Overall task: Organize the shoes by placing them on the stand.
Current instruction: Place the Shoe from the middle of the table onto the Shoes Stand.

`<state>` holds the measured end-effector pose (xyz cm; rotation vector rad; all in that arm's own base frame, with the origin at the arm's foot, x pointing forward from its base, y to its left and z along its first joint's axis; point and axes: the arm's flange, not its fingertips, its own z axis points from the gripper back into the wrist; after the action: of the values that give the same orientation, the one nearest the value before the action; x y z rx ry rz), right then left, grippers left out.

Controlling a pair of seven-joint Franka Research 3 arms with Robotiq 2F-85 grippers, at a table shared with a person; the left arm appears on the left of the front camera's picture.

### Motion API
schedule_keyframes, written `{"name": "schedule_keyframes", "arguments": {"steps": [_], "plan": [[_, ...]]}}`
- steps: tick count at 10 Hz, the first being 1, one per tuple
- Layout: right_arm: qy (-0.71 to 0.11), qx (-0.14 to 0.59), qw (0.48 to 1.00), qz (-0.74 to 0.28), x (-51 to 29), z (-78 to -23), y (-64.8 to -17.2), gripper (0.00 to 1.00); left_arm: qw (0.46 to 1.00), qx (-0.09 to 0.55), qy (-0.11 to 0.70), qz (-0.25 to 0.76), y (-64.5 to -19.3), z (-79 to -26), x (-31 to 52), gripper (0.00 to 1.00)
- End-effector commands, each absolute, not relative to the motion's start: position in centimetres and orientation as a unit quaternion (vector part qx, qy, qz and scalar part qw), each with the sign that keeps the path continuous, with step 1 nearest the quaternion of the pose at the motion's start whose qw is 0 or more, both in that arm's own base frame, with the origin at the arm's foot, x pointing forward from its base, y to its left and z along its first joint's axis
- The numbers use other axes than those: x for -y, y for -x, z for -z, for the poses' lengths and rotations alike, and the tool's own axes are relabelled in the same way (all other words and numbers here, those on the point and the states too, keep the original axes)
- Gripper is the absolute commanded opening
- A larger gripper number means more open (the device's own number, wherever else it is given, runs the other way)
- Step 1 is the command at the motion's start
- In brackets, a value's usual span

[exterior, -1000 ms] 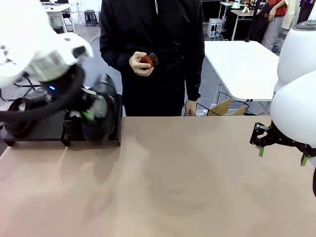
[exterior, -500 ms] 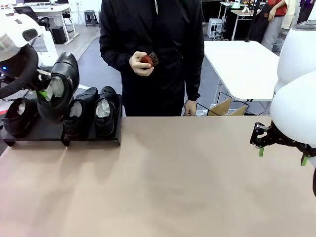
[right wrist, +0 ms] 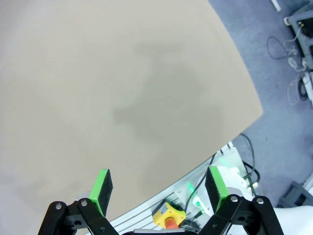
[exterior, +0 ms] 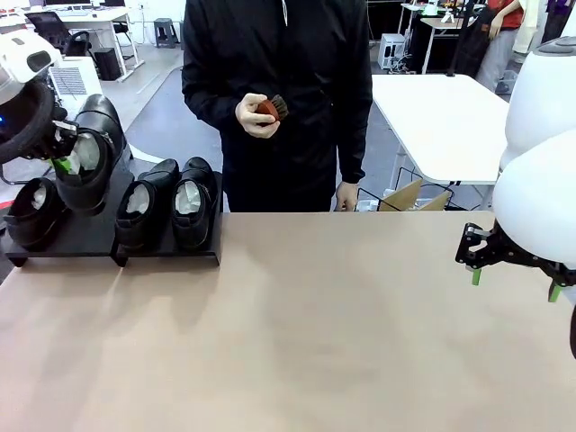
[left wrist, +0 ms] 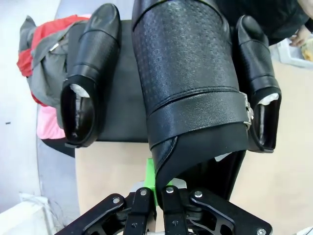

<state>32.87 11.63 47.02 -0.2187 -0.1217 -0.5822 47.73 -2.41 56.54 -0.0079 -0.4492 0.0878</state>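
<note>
Front view: left fingers point(exterior: 61, 165) pinch a shoe point(exterior: 85, 157) above the stand point(exterior: 90, 236); right fingers point(exterior: 513, 286) spread wide, holding nothing.

Left pincer point(exterior: 61, 165) raised and clamped; right pincer point(exterior: 513, 286) spread, hovering low.

A small reddish-brown brush point(exterior: 273, 109) sits up at twelve o'clock. White table point(exterior: 445, 121) off at two. Cardboard box point(exterior: 414, 196) just below it.

A broad tan table point(exterior: 306, 333) carries, at its far left corner, the low matte-black stand point(exterior: 90, 236), on which three glossy black shoes sit upright, one point(exterior: 31, 211) at the left end and two point(exterior: 147, 214) point(exterior: 193, 209) side by side at the right.
</note>
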Motion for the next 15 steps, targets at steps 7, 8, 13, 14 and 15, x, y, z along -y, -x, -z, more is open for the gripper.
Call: {"name": "schedule_keyframes", "arguments": {"steps": [7,8,13,14,15], "plan": [[0.109,0.06,0.952,0.279,-11.4,-47.4,-33.1,1.0,0.974,0.226,-0.017,-0.004,-50.1,-54.7,-0.7,0.0],[0.109,0.06,0.952,0.279,-11.4,-47.4,-33.1,1.0,0.972,0.234,-0.013,0.006,-51.0,-54.4,-1.7,0.0],[0.109,0.06,0.952,0.279,-11.4,-47.4,-33.1,1.0,0.972,0.231,0.029,0.04,-53.5,-51.3,-2.7,0.0],[0.109,0.06,0.952,0.279,-11.4,-47.4,-33.1,1.0,0.973,0.228,0.031,0.021,-53.9,-50.6,-2.9,0.0],[0.109,0.06,0.952,0.279,-11.4,-47.4,-33.1,1.0,0.975,0.22,0.023,-0.001,-54.2,-49.9,-3.2,0.0]]}}
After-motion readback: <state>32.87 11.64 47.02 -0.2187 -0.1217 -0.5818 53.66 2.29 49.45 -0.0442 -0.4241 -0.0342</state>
